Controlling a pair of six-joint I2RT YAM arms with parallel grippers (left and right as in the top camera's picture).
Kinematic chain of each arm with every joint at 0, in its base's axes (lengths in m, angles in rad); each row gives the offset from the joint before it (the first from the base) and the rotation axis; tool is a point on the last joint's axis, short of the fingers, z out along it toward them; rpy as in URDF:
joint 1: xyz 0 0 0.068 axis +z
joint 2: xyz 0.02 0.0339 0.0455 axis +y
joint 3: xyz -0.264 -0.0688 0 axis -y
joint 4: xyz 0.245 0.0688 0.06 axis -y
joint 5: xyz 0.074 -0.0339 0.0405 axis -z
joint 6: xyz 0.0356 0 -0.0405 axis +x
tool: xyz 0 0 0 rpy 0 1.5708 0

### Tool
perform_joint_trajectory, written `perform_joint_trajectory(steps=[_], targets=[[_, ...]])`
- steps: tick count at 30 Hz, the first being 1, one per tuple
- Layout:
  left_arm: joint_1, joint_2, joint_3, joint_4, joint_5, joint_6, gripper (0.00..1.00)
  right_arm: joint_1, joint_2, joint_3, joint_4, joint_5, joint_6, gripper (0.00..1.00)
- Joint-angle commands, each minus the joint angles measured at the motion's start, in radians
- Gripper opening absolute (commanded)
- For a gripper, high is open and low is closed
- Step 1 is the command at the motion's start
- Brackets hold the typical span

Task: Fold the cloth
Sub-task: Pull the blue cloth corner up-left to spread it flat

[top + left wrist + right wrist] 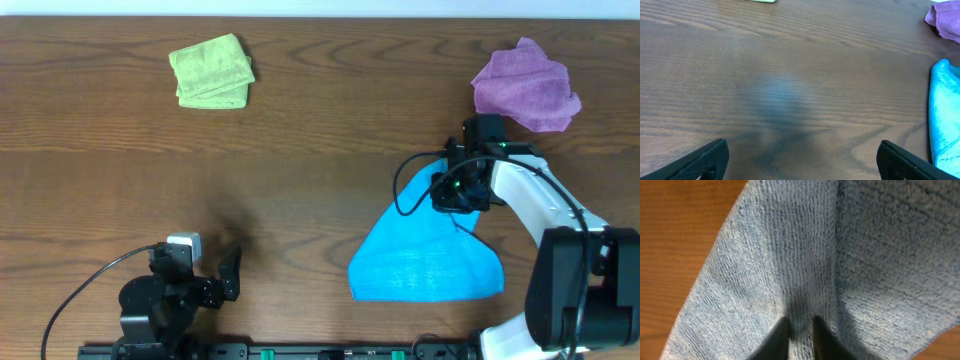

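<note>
At four o'clock on the table [300, 190], the blue cloth [425, 262] lies spread, its twelve-o'clock corner pinched tight between the right fingers [781, 339], seemingly to draw it over into a fold, while the left fingers [702, 161] rest spread apart at seven o'clock.

Overhead view: you had bright, even light; the surface [300, 200] carried one soft shadow near the left gripper [232, 275]. Left wrist view: you saw a pale bluish sheen mid-surface, a dark smudge below it, left fingers [705, 160] soft-edged. Right wrist view: the blue cloth [790, 255] was sharp in weave, shadowed beside the dark, blurred right fingers [782, 337].
</note>
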Motion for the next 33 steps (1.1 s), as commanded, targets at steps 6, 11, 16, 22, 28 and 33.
perform_joint_trajectory(steps=[6,11,16,22,28,33], targets=[[-0.002,-0.006,-0.005,0.002,0.003,-0.011,0.95,0.003,0.000,0.006,0.023,-0.140,-0.031,0.01],[-0.002,-0.006,-0.005,0.002,0.003,-0.011,0.95,0.066,-0.019,0.013,0.102,-0.260,-0.026,0.01],[-0.002,-0.006,-0.005,0.002,0.003,-0.011,0.95,0.158,-0.019,0.013,0.191,-0.275,0.042,0.01],[-0.002,-0.006,-0.005,0.002,0.003,-0.011,0.95,0.267,-0.018,0.013,0.370,-0.273,0.157,0.01],[-0.002,-0.006,-0.005,0.002,0.003,-0.011,0.96,0.341,0.019,0.013,0.575,-0.224,0.265,0.01],[-0.002,-0.006,-0.005,0.002,0.003,-0.011,0.95,0.375,0.124,0.016,0.773,-0.225,0.373,0.01]])
